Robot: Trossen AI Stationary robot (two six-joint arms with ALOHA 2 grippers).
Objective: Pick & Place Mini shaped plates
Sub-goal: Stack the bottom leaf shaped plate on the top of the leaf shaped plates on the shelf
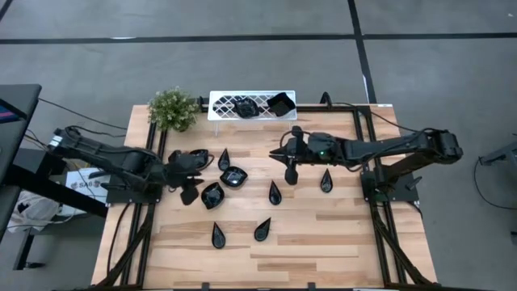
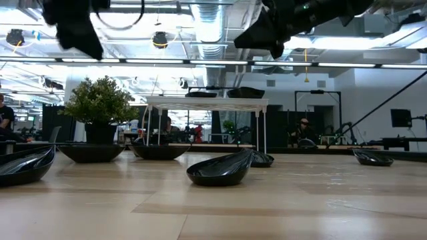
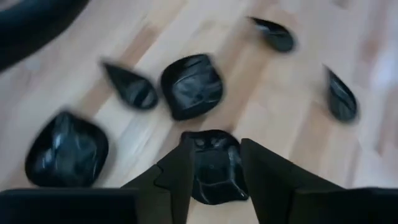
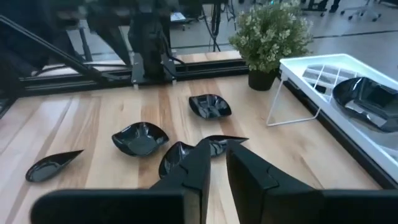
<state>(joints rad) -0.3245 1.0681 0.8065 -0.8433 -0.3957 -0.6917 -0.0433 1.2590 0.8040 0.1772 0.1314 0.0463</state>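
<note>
2 glossy black plates [image 1: 262,105] on white tray [image 1: 222,109]

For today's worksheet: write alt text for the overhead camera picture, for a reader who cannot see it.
Seen from above, two dark robot arms reach over a wooden table scattered with small glossy black dishes. The left gripper hangs by the left cluster, the right gripper near the middle. A white lattice tray holding black dishes and a small potted plant sit at the far edge.

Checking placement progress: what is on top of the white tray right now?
Two black mini plates sit on the white tray: a roundish plate and a squarish plate. The lattice beneath them is partly covered.
</note>
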